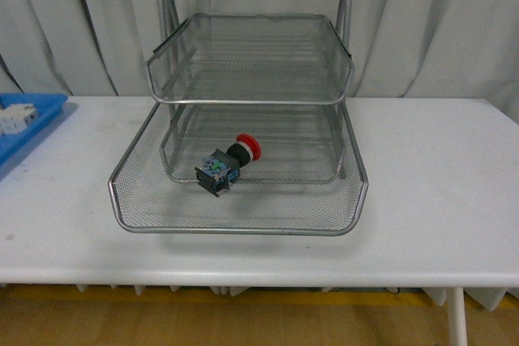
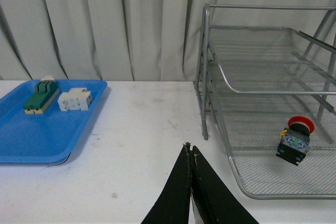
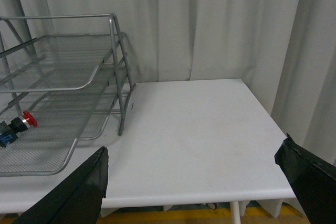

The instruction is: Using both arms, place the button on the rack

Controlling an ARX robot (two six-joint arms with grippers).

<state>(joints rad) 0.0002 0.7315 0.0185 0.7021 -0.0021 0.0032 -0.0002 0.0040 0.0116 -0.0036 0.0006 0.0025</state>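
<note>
Sitting toward the back of the white surface [image 1: 438, 200], the rack [image 1: 251, 46] has a pale curtain [image 1: 438, 22] close behind it and a broad open stretch of surface on its right, running out to the right edge. Its bottom tray [image 1: 235, 231] juts forward past the upper tiers, and the tray's front rim stops short of the surface's front edge, with a strip of open surface between them. The button [image 1: 229, 164] lies on its side on the mesh of that bottom tray, near the middle, with its red cap toward the back right and its blue-black block toward the front left. It is touching neither hand. The tier above overhangs the back part of the tray, while the front part where the button lies is open from above. To the left, a blue tray [image 2: 47, 135] rests at the surface's left edge, well apart from the rack, and carries a green-and-cream block [image 2: 41, 95] with a white block [image 2: 75, 99] just beside it. Open surface lies between this tray and the rack's left posts. The left hand [image 2: 189, 148] is held back in front of the surface, facing that gap, its two fingers pressed together with nothing between them. The right hand [image 3: 193, 153] is held back in front of the surface's front edge, facing the open right part, its fingers spread wide and holding nothing, with the rack off to its side.
</note>
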